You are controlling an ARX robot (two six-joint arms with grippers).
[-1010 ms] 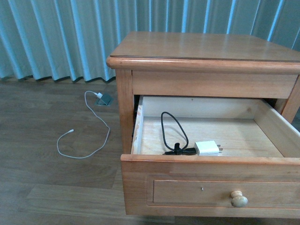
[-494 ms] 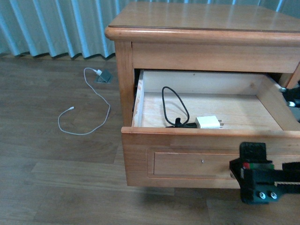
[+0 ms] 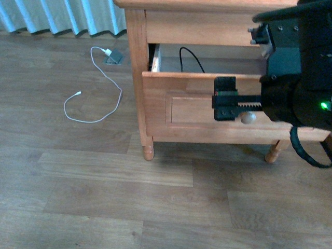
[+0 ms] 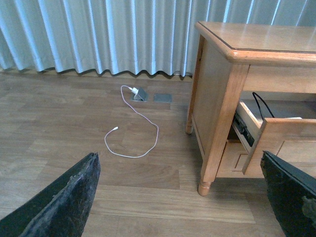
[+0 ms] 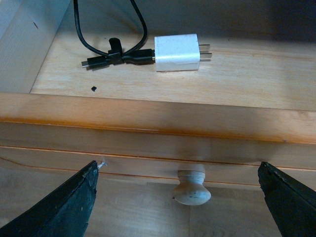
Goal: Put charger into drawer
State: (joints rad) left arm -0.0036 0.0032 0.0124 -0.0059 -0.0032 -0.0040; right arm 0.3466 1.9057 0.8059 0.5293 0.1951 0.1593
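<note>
The charger [image 5: 177, 53] is a small white plug block with a bundled black cable [image 5: 113, 57]. It lies on the pale floor of the open drawer [image 5: 148, 118]. In the front view only the cable's loop [image 3: 192, 57] shows above the drawer front [image 3: 192, 106]. My right gripper [image 5: 177, 202] is open and empty. It is in front of the drawer face, with the round wooden knob [image 5: 191, 187] between its spread fingers [image 5: 64, 207]. It also shows in the front view [image 3: 248, 101]. My left gripper [image 4: 180, 197] is open and empty, above the floor to the left of the nightstand [image 4: 222, 98].
A white charger with a long white cable [image 3: 98, 88] lies on the wooden floor left of the nightstand, by a floor socket [image 3: 115, 57]. Pale curtains [image 4: 98, 34] hang behind. The nightstand legs [image 3: 148, 151] stand on the floor.
My right arm has come up into the front view and now sits before the drawer face at the knob. The view has dropped lower. The charger has stayed in the drawer.
</note>
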